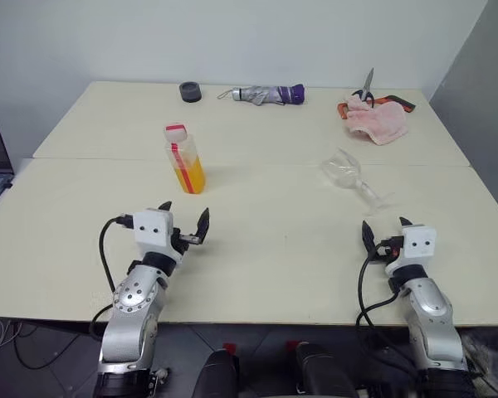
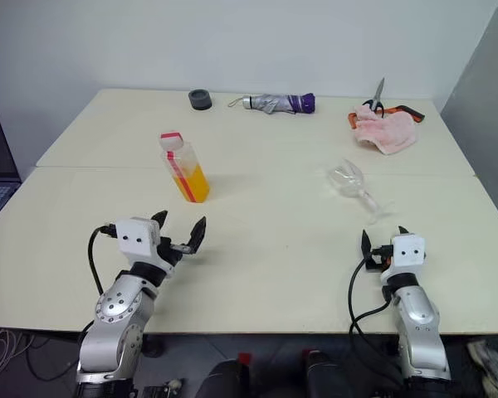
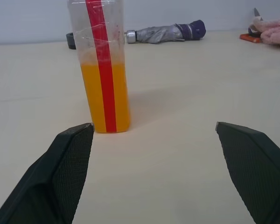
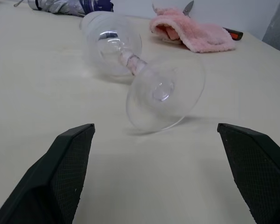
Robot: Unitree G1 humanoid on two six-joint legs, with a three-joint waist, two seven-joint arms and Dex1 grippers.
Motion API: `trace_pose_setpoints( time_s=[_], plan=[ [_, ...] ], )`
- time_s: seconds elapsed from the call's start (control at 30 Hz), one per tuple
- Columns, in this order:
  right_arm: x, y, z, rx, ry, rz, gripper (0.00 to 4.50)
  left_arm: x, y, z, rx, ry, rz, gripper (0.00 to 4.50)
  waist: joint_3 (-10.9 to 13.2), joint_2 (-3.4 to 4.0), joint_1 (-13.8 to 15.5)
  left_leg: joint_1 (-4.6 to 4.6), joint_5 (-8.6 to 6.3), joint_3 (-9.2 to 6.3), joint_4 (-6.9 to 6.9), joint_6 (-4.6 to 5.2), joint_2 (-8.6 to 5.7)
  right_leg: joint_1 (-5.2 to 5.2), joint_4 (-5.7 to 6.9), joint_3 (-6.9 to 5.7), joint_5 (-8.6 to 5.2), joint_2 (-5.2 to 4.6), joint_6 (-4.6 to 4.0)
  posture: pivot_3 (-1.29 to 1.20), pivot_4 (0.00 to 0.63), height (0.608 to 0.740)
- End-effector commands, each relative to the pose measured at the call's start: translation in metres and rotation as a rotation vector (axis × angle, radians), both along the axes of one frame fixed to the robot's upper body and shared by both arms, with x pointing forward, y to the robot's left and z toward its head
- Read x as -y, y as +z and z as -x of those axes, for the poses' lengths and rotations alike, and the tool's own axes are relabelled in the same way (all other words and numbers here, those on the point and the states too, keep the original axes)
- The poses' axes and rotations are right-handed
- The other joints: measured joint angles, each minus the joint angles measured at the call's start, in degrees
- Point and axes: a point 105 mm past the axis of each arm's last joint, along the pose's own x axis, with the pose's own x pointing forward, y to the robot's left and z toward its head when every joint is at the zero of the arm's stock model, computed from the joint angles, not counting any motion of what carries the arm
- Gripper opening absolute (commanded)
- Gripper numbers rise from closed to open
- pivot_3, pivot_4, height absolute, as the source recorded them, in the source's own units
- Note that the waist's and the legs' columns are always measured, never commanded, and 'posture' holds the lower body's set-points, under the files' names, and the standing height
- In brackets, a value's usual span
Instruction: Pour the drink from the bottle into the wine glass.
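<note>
On the cream-coloured table (image 1: 266, 265), at the left side, the left gripper (image 1: 184, 222) hovers with its two black fingers spread wide, holding nothing. Just ahead of it stands the small clear squarish plastic bottle (image 1: 185, 158) with a red-and-white label strip and a white-and-red cap, upright, and the translucent orange-yellow drink (image 1: 189, 177) fills its lower half. Further back lie a dark round object (image 1: 190, 91) and a folded grey-and-purple umbrella (image 1: 268, 94). More to the right, the clear stemmed wine glass (image 1: 350, 176) lies on its side, its round foot turned toward the right gripper (image 1: 385, 230), which is also wide open and empty. Behind the glass rests a pink cloth (image 1: 377, 122) with scissors (image 1: 366, 89) behind it.
</note>
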Motion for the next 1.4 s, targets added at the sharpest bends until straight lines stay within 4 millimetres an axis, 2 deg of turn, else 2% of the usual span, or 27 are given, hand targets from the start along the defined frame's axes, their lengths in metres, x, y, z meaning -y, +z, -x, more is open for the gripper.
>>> trace_pose_setpoints(
  time_s=[0.03,0.47,0.67,0.93,1.07,1.13,1.27,1.4],
  plan=[
    [0.006,0.012,0.0,0.053,-0.016,0.017,4.5,-0.009,0.013,0.001,0.068,0.041,0.009,4.48,0.0,0.0,0.0,0.0,0.0,0.0,0.0,0.0,0.0,0.0,0.0,0.0,0.0,0.0,0.0,0.0,0.15,0.74],
    [-0.003,0.011,-0.002,0.055,0.018,0.018,4.5,-0.025,0.009,0.001,0.038,0.105,0.044,4.48,0.0,0.0,0.0,0.01,0.0,0.01,0.0,0.0,0.0,0.0,0.0,0.0,0.0,0.0,0.0,0.0,0.15,0.74],
    [-0.012,0.013,-0.001,0.07,0.061,0.037,4.5,-0.031,0.016,-0.001,0.076,0.108,0.026,4.48,0.0,0.0,0.0,0.0,0.0,0.0,0.0,0.0,0.0,0.0,0.0,0.0,0.0,0.0,0.0,0.0,0.15,0.74],
    [-0.014,0.016,0.001,0.081,0.075,0.042,4.5,-0.029,0.021,-0.005,0.099,0.089,-0.029,4.48,0.0,0.0,0.0,0.01,0.0,0.01,0.0,0.0,0.0,0.0,0.0,0.0,0.0,0.0,0.0,0.0,0.15,0.74],
    [-0.019,0.022,0.006,0.093,0.145,0.048,4.5,-0.03,0.021,-0.008,0.092,0.099,-0.047,4.48,0.0,0.0,0.0,0.0,0.0,0.0,0.0,0.0,0.0,0.0,0.0,0.0,0.0,0.0,0.0,0.0,0.15,0.74],
    [-0.028,0.026,0.01,0.095,0.212,0.045,4.5,-0.029,0.021,-0.009,0.089,0.091,-0.055,4.48,0.0,0.0,0.0,-0.01,0.0,-0.01,0.0,0.0,0.0,0.0,-0.01,-0.01,0.0,-0.01,0.0,0.0,0.15,0.74],
    [-0.077,0.045,0.022,0.058,0.545,0.003,4.5,-0.033,0.027,-0.016,0.088,0.117,-0.014,4.48,0.0,0.0,-0.1,0.02,0.0,0.01,0.0,0.0,0.01,0.0,0.0,0.0,0.0,0.0,0.01,0.0,0.15,0.74],
    [-0.106,0.066,0.026,0.031,0.75,0.011,4.5,-0.035,0.034,-0.027,0.076,0.09,-0.004,4.48,0.0,0.0,-0.1,0.01,0.0,-0.05,0.03,0.0,0.01,0.01,0.02,-0.06,0.0,0.03,0.02,0.0,0.15,0.74]
  ],
)
